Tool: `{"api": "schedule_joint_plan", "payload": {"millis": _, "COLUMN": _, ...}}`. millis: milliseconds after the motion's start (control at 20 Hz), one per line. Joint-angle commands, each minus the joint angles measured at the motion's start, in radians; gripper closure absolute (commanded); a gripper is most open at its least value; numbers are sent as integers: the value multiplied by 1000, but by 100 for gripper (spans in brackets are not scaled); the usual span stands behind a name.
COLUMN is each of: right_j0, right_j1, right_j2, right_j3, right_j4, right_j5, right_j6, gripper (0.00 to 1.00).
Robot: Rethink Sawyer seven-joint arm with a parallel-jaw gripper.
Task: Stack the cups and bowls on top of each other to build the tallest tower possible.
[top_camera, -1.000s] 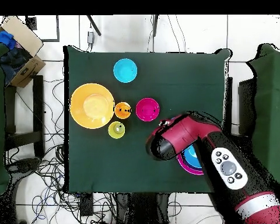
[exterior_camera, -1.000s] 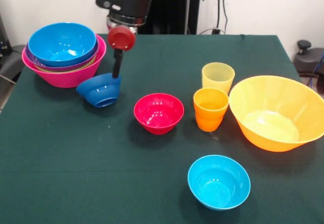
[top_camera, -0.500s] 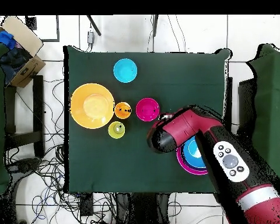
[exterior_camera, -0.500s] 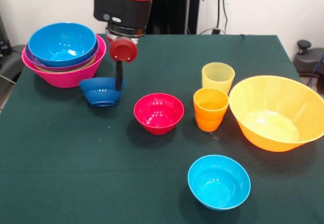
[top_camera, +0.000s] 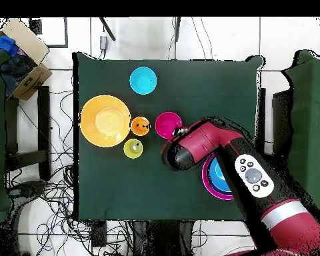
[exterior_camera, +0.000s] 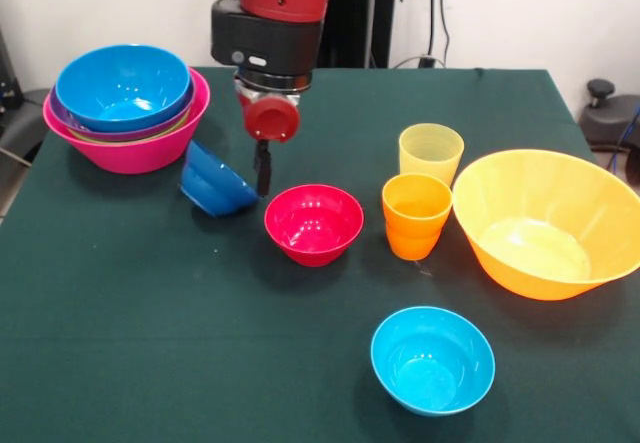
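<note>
My gripper hangs between the tower and the small red bowl. It is open, with a finger against the rim of the small dark blue bowl, which sits tilted on the cloth. The tower at the far left has a large pink bowl as base with a sky blue bowl on top. The pale yellow cup and the orange cup stand upright side by side. In the overhead view my arm hides the gripper and the dark blue bowl.
A large orange bowl sits at the right edge and a small cyan bowl near the front. The green cloth table shows around them. In the overhead view the arm also covers part of the tower.
My gripper has moved away from the tower toward the red bowl, moving the dark blue bowl with it. The bowl has tilted further onto its side.
</note>
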Motion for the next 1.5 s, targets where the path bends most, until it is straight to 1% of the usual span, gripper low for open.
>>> {"api": "schedule_joint_plan", "payload": {"millis": 50, "right_j0": 25, "right_j1": 58, "right_j2": 17, "right_j3": -85, "right_j4": -91, "right_j5": -7, "right_j6": -309, "gripper": 0}}
{"api": "schedule_joint_plan", "payload": {"millis": 200, "right_j0": 22, "right_j1": 61, "right_j2": 25, "right_j3": -99, "right_j4": -83, "right_j5": 3, "right_j6": -337, "gripper": 0}}
{"api": "schedule_joint_plan", "payload": {"millis": 350, "right_j0": -2, "right_j1": 56, "right_j2": 37, "right_j3": -100, "right_j4": -61, "right_j5": 8, "right_j6": -381, "gripper": 0}}
{"api": "schedule_joint_plan", "payload": {"millis": 600, "right_j0": -29, "right_j1": 42, "right_j2": 46, "right_j3": -93, "right_j4": -63, "right_j5": -7, "right_j6": -410, "gripper": 0}}
{"api": "schedule_joint_plan", "payload": {"millis": 700, "right_j0": -44, "right_j1": 42, "right_j2": 59, "right_j3": -101, "right_j4": -56, "right_j5": -7, "right_j6": -444, "gripper": 0}}
{"api": "schedule_joint_plan", "payload": {"millis": 900, "right_j0": -79, "right_j1": 45, "right_j2": 94, "right_j3": -118, "right_j4": -16, "right_j5": 21, "right_j6": -535, "gripper": 0}}
{"api": "schedule_joint_plan", "payload": {"millis": 1000, "right_j0": -87, "right_j1": 44, "right_j2": 104, "right_j3": -122, "right_j4": -6, "right_j5": 29, "right_j6": -556, "gripper": 0}}
{"api": "schedule_joint_plan", "payload": {"millis": 1200, "right_j0": -84, "right_j1": 41, "right_j2": 105, "right_j3": -118, "right_j4": -10, "right_j5": 23, "right_j6": -549, "gripper": 0}}
{"api": "schedule_joint_plan", "payload": {"millis": 1350, "right_j0": -61, "right_j1": 40, "right_j2": 86, "right_j3": -98, "right_j4": -36, "right_j5": -1, "right_j6": -503, "gripper": 0}}
{"api": "schedule_joint_plan", "payload": {"millis": 1500, "right_j0": -55, "right_j1": 43, "right_j2": 80, "right_j3": -99, "right_j4": -42, "right_j5": -10, "right_j6": -495, "gripper": 0}}
